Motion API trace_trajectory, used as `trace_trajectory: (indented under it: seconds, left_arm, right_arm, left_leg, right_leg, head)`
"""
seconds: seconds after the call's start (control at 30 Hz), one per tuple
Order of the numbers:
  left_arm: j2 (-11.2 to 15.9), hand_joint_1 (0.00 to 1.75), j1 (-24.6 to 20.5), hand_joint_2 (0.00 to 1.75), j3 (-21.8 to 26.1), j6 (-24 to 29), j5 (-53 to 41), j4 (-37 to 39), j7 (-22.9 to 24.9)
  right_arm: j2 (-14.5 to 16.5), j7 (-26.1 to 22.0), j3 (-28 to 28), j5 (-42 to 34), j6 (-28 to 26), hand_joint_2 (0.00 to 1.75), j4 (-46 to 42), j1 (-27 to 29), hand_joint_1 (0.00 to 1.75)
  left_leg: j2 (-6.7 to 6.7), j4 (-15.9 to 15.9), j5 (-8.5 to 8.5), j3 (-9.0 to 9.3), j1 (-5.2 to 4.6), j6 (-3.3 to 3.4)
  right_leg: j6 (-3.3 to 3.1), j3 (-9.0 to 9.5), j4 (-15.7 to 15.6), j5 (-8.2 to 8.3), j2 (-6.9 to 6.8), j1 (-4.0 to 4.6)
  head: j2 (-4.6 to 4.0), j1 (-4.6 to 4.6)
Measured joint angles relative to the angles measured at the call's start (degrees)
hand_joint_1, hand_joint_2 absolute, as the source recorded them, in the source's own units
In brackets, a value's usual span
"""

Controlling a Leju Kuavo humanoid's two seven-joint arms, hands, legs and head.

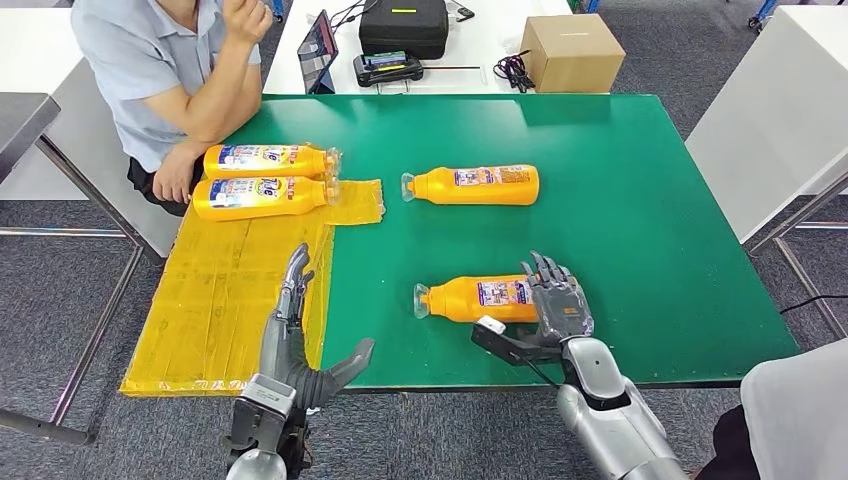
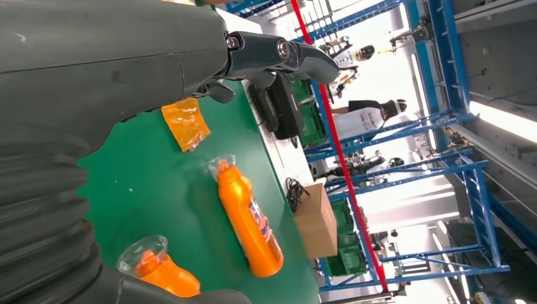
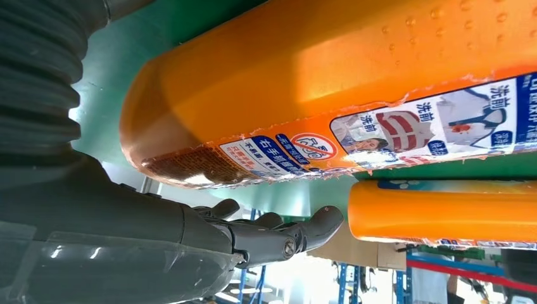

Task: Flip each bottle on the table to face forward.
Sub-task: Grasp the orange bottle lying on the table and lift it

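Note:
Four orange bottles lie on their sides on the green table (image 1: 640,220). Two of them (image 1: 265,160) (image 1: 262,196) rest side by side on a yellow mat (image 1: 225,290) at the left. A third bottle (image 1: 475,185) (image 2: 250,221) lies mid-table. The nearest bottle (image 1: 475,298) (image 3: 329,82) lies close to the front edge, cap pointing left. My right hand (image 1: 555,305) stands at its base end with fingers spread upward and thumb (image 3: 278,231) apart from it, holding nothing. My left hand (image 1: 300,340) hovers open over the mat's right edge.
A seated person (image 1: 180,70) leans an arm on the table's far left corner, their hand (image 1: 175,180) beside the two bottles on the mat. Behind, a white table carries a tablet (image 1: 318,45), a black case (image 1: 403,25) and a cardboard box (image 1: 570,50).

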Motion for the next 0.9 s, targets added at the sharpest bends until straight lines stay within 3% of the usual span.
trace_trajectory:
  seconds: [0.3, 0.6, 0.9]
  left_arm:
    - [0.0, 0.0, 0.0, 1.75, -0.2, -0.2, -0.6, 0.0, 0.4]
    - [0.1, 0.0, 0.3, 1.75, -0.2, -0.6, -1.1, 0.0, 0.7]
    - [0.1, 0.0, 0.5, 1.75, -0.2, -0.2, -2.1, 0.0, 0.7]
  right_arm:
    - [-0.1, 0.5, 0.5, -1.0, 1.5, 1.75, 0.1, -0.7, 0.0]
    - [-1.2, -2.5, 1.1, -9.1, 7.2, 1.75, -3.2, 0.3, 0.0]
    - [-1.9, -2.7, 2.6, -9.6, 7.1, 1.75, -6.8, 2.4, 0.0]
  left_leg:
    - [0.0, 0.0, 0.0, 0.0, 0.0, 0.0]
    - [-0.01, 0.0, 0.0, 0.0, 0.0, 0.0]
    - [0.0, 0.0, 0.0, 0.0, 0.0, 0.0]
  right_leg:
    - [0.0, 0.0, 0.0, 0.0, 0.0, 0.0]
    - [0.0, -0.01, 0.0, 0.0, 0.0, 0.0]
    - [0.0, 0.0, 0.0, 0.0, 0.0, 0.0]
  head:
    - [0.0, 0.0]
    - [0.0, 0.01]
    - [0.0, 0.0]
